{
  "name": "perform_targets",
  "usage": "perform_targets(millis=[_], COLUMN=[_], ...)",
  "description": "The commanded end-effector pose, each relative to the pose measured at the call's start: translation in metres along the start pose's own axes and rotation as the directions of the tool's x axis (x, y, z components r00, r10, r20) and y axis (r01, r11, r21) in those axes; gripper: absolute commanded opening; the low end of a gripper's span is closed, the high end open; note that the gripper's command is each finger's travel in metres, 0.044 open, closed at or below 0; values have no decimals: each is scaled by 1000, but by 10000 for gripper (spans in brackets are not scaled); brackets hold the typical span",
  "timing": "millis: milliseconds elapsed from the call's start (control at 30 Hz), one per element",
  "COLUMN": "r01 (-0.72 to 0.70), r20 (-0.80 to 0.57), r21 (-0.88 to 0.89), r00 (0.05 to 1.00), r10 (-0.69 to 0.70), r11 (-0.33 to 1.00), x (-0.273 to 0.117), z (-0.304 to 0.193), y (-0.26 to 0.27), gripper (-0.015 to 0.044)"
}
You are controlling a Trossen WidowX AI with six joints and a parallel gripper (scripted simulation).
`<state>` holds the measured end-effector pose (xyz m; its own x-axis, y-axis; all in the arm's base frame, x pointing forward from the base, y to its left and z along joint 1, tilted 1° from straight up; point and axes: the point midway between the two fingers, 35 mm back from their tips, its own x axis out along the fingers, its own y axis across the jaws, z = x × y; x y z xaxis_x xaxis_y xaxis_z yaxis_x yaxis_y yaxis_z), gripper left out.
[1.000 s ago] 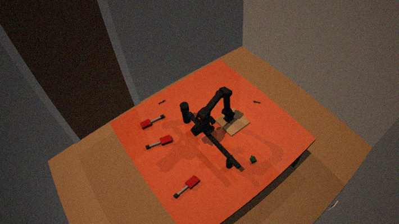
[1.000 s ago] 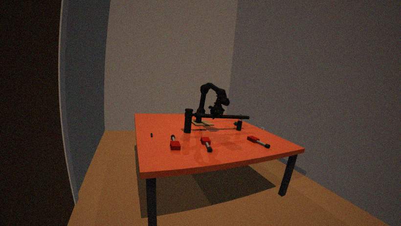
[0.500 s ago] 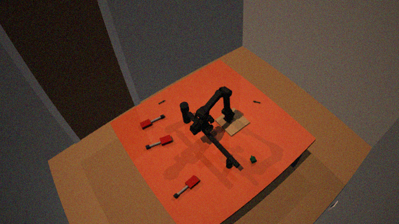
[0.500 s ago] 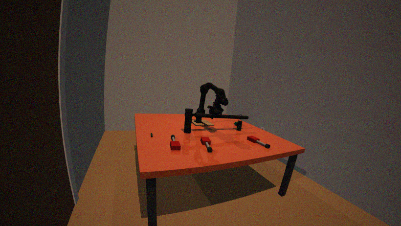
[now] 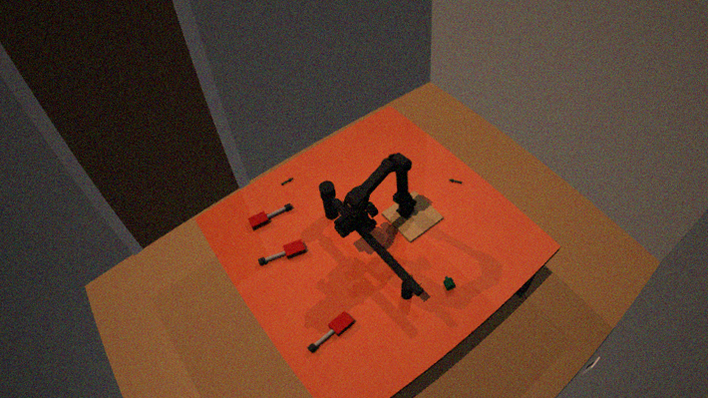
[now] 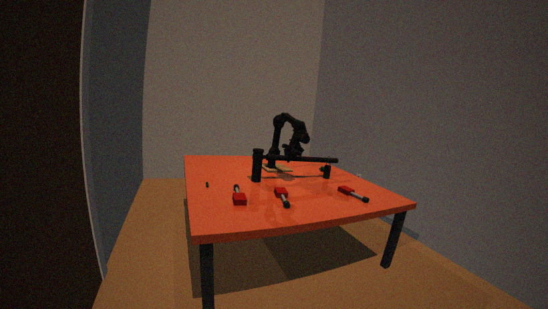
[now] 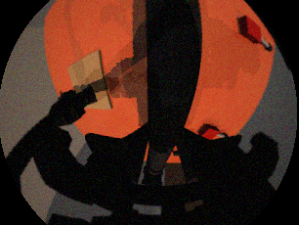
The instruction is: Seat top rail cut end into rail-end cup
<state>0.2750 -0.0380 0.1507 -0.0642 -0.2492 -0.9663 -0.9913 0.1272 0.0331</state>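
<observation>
Claw: the claw (image 5: 358, 227) (image 6: 290, 158) (image 7: 161, 124) is closing firmly on the fence top rail (image 5: 389, 258) (image 6: 314, 159) (image 7: 173, 64), gripping it partway along.
Rail: it is spanning above the tabletop (image 5: 496, 225) (image 6: 307, 215), from beside the big post (image 5: 329, 202) (image 6: 256, 168) to over the short post (image 5: 407, 291) (image 6: 326, 172).
Cup end: the cut end is pointing at the big post just below the post cap (image 5: 326, 185) (image 6: 258, 150); whether it is entering the cup, I cannot tell.
Seating well: the arm should be pushing along the rail's own line, slowly, keeping it level with the cup; pushing askew would risk knocking the band down or round. Opening should be waiting until the end is bottoming out.
Top view: it is showing the rail's heading, but hiding its height.
Exterior view: it is showing the band's height and the rail running nearly level.
Wrist view: it is showing the rail running between the fingers, the cup joint staying unclear.
</observation>
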Motion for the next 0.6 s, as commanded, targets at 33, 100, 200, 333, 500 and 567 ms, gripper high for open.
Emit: perform_targets(millis=[33,100,200,333,500,567], r01=[12,12,12,1,1,1], r20=[-14,-14,-14,-2,-2,-2], r21=[5,5,5,1,1,1], r00=[1000,1000,1000,1000,1000,1000], r10=[-12,-12,-12,-1,-1,-1], r11=[1000,1000,1000,1000,1000,1000], x=[-1,0,0,2,2,2], z=[-9,-11,-13,-8,-8,-8], y=[0,0,0,0,0,0], gripper=[0,0,0,0,0,0])
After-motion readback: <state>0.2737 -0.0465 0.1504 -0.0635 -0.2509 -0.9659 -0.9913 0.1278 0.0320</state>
